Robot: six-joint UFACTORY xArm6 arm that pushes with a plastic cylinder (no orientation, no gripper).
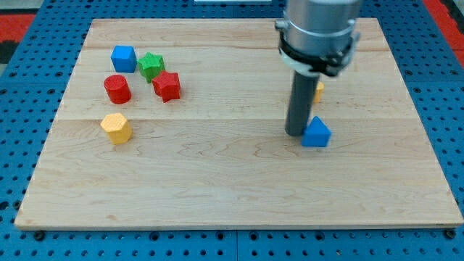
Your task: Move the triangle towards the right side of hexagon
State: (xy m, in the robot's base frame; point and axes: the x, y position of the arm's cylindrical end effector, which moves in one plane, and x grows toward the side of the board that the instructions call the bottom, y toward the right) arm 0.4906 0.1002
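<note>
my tip (a bare rod, gripping nothing) touches the left side of the blue triangle, far right of the yellow hexagon; next, reposition to its right and push left.

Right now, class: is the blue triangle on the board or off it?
On. The blue triangle rests on the wooden board, well inside its edges, with my tip touching its left side in the view.
</note>
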